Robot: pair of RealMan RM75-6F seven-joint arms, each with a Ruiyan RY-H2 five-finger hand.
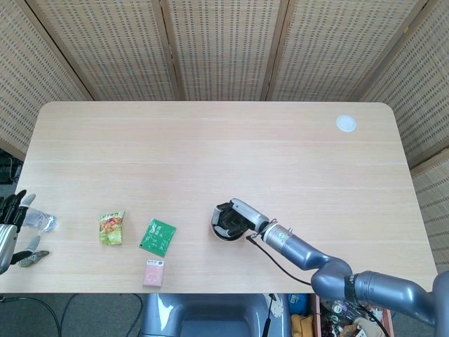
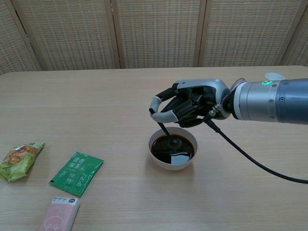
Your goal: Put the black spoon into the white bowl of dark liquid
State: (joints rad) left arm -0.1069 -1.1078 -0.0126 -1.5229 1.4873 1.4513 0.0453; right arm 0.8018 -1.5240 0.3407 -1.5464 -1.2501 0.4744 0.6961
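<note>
Directly above the white bowl [image 2: 173, 163] of dark liquid, the right hand [image 2: 185, 104] grips the black spoon [image 2: 164, 130], its tip dipped into the liquid, while the left hand [image 1: 8, 228], fingers apart, holds nothing at the table's [image 1: 210, 147] left edge.

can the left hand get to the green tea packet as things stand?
Probably yes. The left hand sits open at the table's left edge, holding nothing, and the green tea packet lies flat on that same side. The clear bottle and the snack bag lie between them, so the hand could likely pass above both.
</note>
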